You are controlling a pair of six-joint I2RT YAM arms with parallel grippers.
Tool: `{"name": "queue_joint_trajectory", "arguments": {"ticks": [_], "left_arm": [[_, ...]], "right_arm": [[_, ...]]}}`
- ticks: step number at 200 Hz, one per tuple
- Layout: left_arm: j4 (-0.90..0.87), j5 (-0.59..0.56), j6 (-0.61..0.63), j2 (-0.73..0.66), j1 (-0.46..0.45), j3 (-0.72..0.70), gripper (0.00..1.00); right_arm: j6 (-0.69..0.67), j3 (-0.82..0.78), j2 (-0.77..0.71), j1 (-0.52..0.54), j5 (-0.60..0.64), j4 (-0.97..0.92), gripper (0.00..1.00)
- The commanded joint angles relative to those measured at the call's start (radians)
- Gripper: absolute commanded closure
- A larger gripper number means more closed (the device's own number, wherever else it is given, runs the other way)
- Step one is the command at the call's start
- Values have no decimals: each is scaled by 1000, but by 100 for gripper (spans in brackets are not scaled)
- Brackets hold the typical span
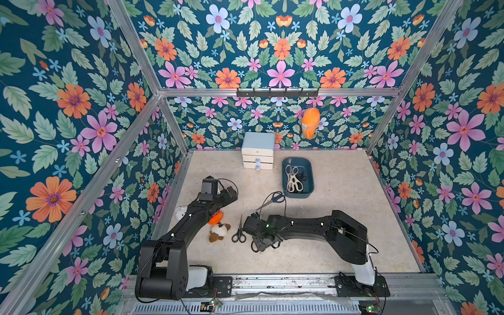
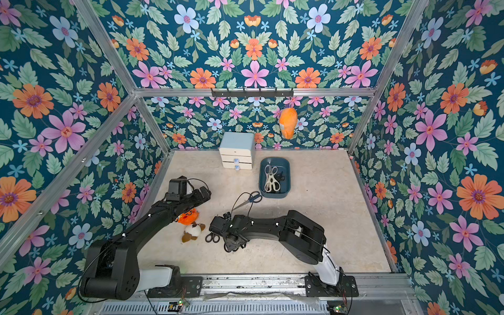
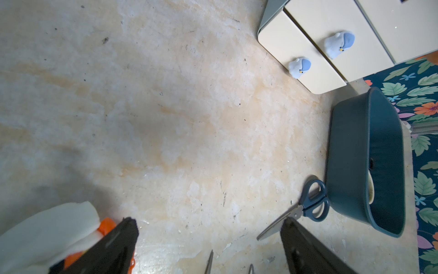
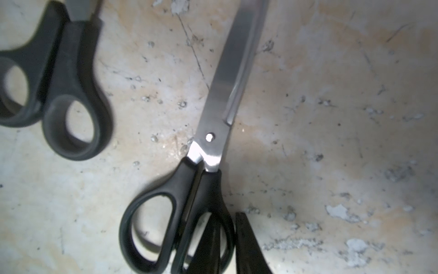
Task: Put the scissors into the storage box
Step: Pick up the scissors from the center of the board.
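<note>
My right gripper [image 4: 227, 217] is shut on the rim of the smaller handle loop of a large black-handled pair of scissors [image 4: 220, 113] lying on the table. One finger is inside the loop and the other outside. A second black-handled pair [image 1: 239, 231] lies just beside it, to the left. A dark-blue-handled pair [image 1: 276, 197] rests in front of the teal storage box [image 1: 309, 174]. The box holds cream shears [image 1: 294, 180] and dark-handled pairs. My left gripper [image 3: 211, 227] hangs open over bare table, holding nothing. In both top views my right wrist hides the gripped pair.
A white and pale-blue mini drawer cabinet [image 1: 257, 152] stands at the back, left of the box. A brown-and-white plush [image 1: 219, 231] and an orange toy [image 1: 216, 218] lie by the left arm. An orange plush [image 1: 309, 122] hangs from the hook rail on the back wall.
</note>
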Motion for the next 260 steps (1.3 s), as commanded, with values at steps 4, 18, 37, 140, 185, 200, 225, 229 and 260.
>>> {"name": "queue_joint_trajectory", "arguments": {"ticks": [4, 18, 37, 140, 185, 200, 225, 229, 260], "left_arm": [[14, 17, 13, 4, 2, 1, 1], [18, 20, 10, 4, 1, 0, 1], [30, 30, 4, 4, 1, -3, 1], [80, 75, 6, 61, 1, 19, 1], [76, 85, 0, 93, 1, 48, 1], [72, 93, 3, 116, 2, 64, 1], [68, 110, 1, 152, 0, 84, 1], [69, 113, -1, 155, 0, 84, 1], [68, 126, -3, 175, -4, 88, 1]], "right_arm": [[14, -18, 33, -3, 20, -45, 89], [10, -18, 38, -2, 23, -43, 94], [-1, -16, 35, -2, 34, -40, 100], [-73, 125, -94, -8, 202, -162, 100], [-70, 242, -109, -119, 204, -252, 100], [-81, 277, -120, -178, 192, -264, 100], [-86, 347, -114, -301, 150, -282, 100], [-85, 358, -111, -320, 146, -284, 100], [-83, 466, -62, -464, 123, -309, 100]]}}
